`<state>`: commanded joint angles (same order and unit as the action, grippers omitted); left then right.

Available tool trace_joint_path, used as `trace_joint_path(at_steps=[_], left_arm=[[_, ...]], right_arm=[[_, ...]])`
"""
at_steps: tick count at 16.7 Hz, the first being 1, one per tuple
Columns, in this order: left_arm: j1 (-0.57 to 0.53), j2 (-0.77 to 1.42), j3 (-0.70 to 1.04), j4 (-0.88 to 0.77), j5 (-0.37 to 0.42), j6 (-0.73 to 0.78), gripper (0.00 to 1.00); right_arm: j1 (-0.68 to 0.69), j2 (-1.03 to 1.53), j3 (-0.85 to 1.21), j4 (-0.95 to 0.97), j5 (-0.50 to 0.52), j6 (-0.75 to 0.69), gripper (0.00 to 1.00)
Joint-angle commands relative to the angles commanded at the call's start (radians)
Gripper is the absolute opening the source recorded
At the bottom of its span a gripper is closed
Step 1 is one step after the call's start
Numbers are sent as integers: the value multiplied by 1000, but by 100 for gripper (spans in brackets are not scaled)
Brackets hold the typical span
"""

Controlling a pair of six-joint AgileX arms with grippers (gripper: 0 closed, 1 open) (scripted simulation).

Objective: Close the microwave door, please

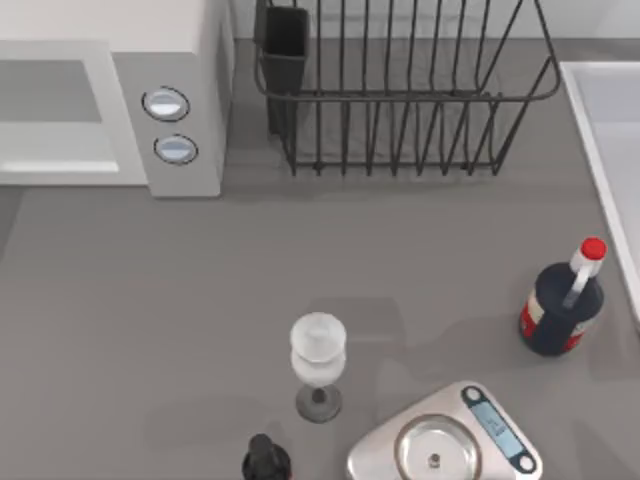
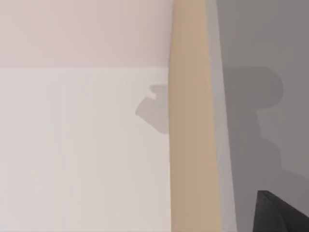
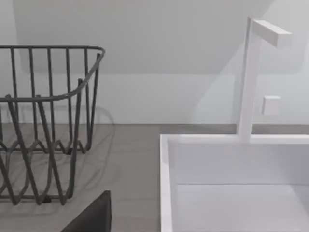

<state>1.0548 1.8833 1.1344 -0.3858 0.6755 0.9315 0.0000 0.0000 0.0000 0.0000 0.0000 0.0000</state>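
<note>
No text, brand or number can be read anywhere; the scale's display (image 1: 493, 424) and the bottle's label (image 1: 533, 313) show nothing legible

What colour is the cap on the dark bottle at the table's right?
Red, on a white neck; the bottle shows best in the top view.

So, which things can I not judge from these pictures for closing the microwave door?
- Microwave door: top view's left edge cuts it; hinge side hidden.
- Microwave: top edge crops its back.
- Black bottle: cut by the bottom edge.
- Sink: right edge cuts it; basin seen in right wrist view.
</note>
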Motion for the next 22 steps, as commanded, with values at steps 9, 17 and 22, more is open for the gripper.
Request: trace_joint_path(at_steps=[9, 17, 22], left_arm=[[-60, -106, -118, 57, -28, -62, 0], [-175, -315, -386, 185, -84, -191, 0], [-186, -328, -402, 189, -92, -206, 0]], right_arm=[[0, 0, 0, 0, 0, 0, 100], [0, 0, 0, 0, 0, 0, 100], [0, 0, 0, 0, 0, 0, 100]])
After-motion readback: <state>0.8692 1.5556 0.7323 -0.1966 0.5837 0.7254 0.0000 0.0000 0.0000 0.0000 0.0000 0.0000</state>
